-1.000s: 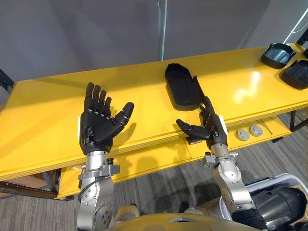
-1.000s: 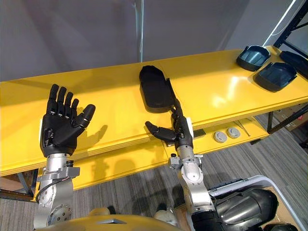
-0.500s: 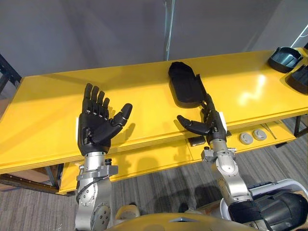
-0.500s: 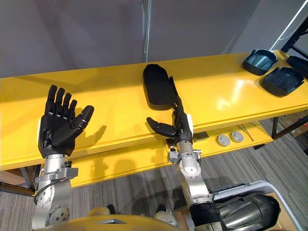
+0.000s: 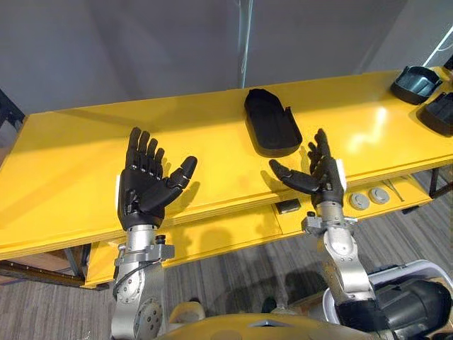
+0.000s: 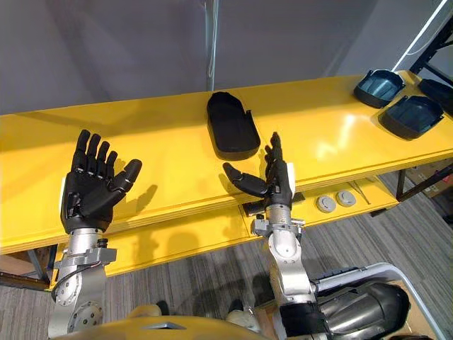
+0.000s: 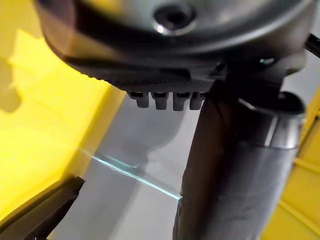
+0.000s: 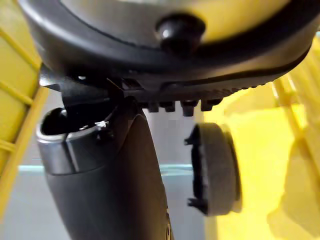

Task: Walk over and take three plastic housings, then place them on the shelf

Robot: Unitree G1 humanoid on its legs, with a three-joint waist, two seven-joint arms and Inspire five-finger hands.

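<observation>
A long black plastic housing (image 5: 270,122) lies on the yellow table (image 5: 78,156), just beyond the middle. Three more dark housings (image 6: 376,83) (image 6: 411,112) rest at the table's far right end. My left hand (image 5: 145,185) is raised open over the table's front left, palm inward, holding nothing. My right hand (image 5: 319,174) is open too, fingers straight and thumb spread. It hovers over the table's front edge, slightly right of and nearer than the long housing, apart from it. In the wrist views the left hand (image 7: 235,165) and right hand (image 8: 107,185) show up close.
A lower yellow shelf (image 5: 233,230) runs under the table front, with two round grey sockets (image 5: 369,199) and a small black block (image 5: 287,206) on it. A thin metal pole (image 5: 245,39) rises behind the table before a grey wall. Grey carpet lies below.
My right hand has drawn back to the right, off the long housing's near end, and its fingers now point more upward. The left hand has barely moved. The camera shifted slightly.
</observation>
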